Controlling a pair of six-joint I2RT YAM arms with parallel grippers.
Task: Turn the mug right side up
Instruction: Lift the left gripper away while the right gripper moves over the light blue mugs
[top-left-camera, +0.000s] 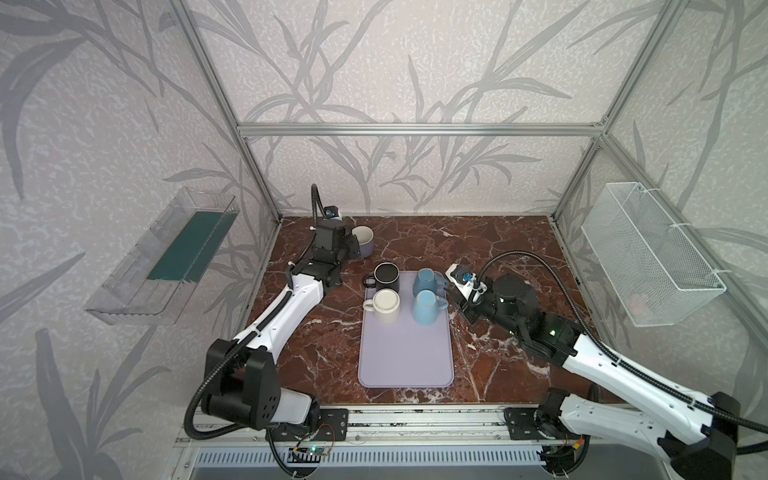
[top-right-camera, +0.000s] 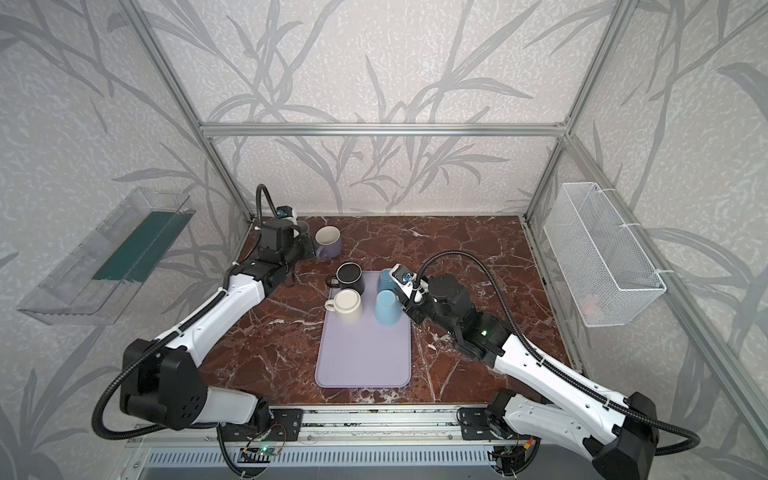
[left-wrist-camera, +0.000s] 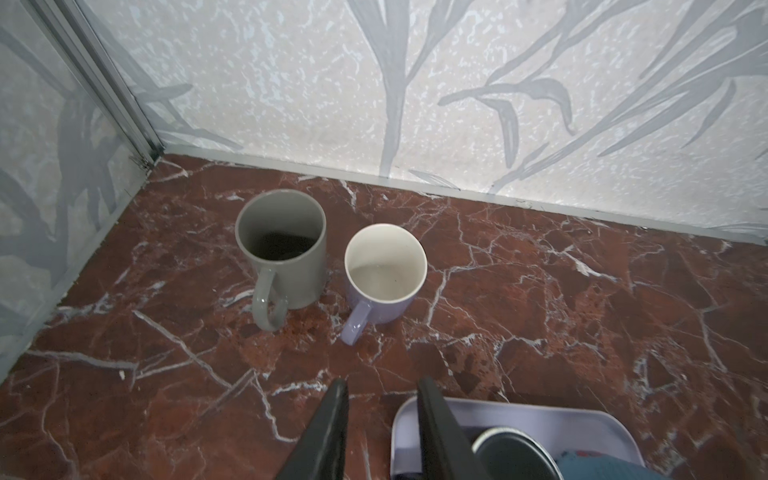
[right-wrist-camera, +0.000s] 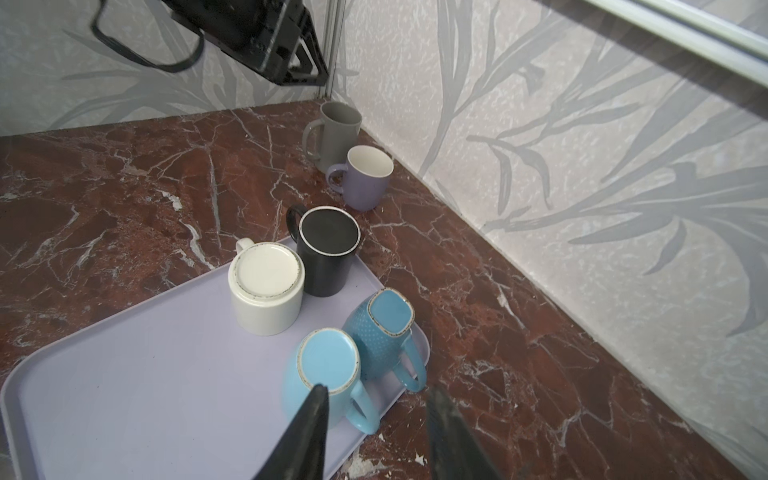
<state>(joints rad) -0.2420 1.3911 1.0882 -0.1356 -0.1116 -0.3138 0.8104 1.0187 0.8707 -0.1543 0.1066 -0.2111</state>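
At far right of lilac tray (top-left-camera: 405, 365): light blue mug (right-wrist-camera: 328, 361), bottom up. I judge this my task mug.

- My right end effector (right-wrist-camera: 376, 390): above mug's handle, released, empty; no contact visible.
- My left end effector (left-wrist-camera: 382, 382): beyond tray's far left corner, released, empty, facing upright lilac mug (left-wrist-camera: 384, 309) and grey mug (left-wrist-camera: 286, 270).
- Step: approach.
- Next: descend, clench handle, lift, invert; avoid teal mug (right-wrist-camera: 376, 332) alongside.

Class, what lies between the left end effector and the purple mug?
Only bare marble tabletop, seen in the left wrist view; the left end effector and purple mug stand apart.
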